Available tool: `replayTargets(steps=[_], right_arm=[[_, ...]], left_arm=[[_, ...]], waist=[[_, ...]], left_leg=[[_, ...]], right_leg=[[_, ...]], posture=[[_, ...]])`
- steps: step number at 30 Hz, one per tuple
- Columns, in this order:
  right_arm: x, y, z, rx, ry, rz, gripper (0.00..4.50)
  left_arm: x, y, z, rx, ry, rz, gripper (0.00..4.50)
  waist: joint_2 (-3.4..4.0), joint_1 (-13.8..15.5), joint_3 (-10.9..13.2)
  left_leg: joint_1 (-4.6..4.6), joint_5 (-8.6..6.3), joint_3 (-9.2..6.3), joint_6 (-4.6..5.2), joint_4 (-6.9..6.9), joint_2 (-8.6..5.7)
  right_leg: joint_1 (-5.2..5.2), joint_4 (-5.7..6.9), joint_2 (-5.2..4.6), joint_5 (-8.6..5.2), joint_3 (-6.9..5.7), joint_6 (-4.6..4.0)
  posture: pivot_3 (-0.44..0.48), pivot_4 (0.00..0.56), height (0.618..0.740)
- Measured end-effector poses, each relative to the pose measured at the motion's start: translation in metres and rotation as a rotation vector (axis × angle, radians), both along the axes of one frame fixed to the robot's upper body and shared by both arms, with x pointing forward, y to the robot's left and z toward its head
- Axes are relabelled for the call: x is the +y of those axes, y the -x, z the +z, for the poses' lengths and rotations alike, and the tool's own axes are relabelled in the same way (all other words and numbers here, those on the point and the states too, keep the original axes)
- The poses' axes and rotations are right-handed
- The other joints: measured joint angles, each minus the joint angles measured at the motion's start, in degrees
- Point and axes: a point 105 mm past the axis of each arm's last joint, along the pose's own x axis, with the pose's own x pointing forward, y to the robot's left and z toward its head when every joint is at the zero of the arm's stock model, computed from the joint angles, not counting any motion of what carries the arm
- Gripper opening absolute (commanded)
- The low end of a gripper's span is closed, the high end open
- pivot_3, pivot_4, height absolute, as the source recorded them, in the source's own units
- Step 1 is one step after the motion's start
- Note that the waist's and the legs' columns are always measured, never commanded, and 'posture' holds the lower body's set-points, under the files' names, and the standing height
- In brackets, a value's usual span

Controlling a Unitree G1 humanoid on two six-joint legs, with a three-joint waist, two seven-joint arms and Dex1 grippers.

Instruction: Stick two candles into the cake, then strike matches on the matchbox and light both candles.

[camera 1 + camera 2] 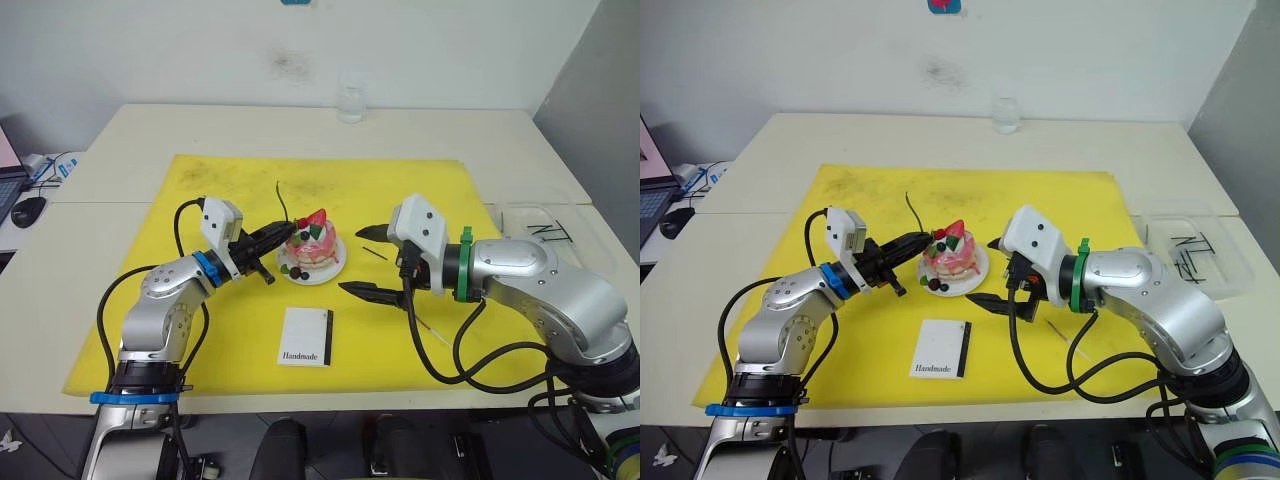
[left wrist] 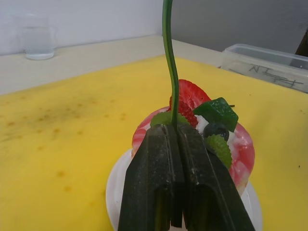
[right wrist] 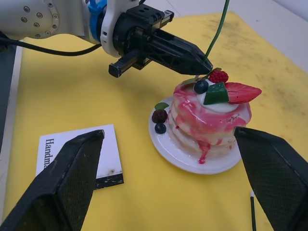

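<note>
Left hand (image 1: 288, 233) clamped on green candle (image 1: 282, 203), held upright at top of cake (image 1: 311, 250). Right hand (image 1: 367, 262) spread wide, empty, just beside cake. Matchbox (image 1: 306, 336) flat on yellow mat (image 1: 130, 300), near cake. Match (image 1: 375, 253) beside plate.

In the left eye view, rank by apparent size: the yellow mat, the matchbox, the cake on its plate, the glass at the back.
1. yellow mat
2. cake with its plate
3. matchbox
4. glass, though it stands farthest from the camera
</note>
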Motion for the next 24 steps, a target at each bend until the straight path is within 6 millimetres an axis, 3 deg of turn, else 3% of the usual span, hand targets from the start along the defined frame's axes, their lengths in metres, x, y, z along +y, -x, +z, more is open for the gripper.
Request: replayTargets(steps=[12, 24], right_arm=[[-0.0003, -0.0003, -0.0002, -0.002, 0.002, -0.002, 4.49], [0.0011, -0.0011, 0.0004, -0.007, -0.006, -0.008, 4.5]], left_arm=[[-0.0007, -0.0005, -0.0022, 0.014, 0.021, 0.013, 0.0], [0.0055, 0.0006, 0.0054, 0.032, 0.033, 0.036, 3.47]], waist=[[-0.01, 0.0, -0.02], [-0.01, -0.01, -0.01]], left_leg=[[0.04, 0.0, -0.02, 0.01, 0.02, 0.0], [0.03, 0.0, -0.02, 0.01, 0.02, 0.0]], right_leg=[[0.05, 0.0, 0.0, 0.02, -0.01, 0.01], [0.05, -0.01, 0.0, 0.02, -0.01, 0.02]], posture=[[0.0, 0.15, 0.735], [0.0, 0.15, 0.735]])
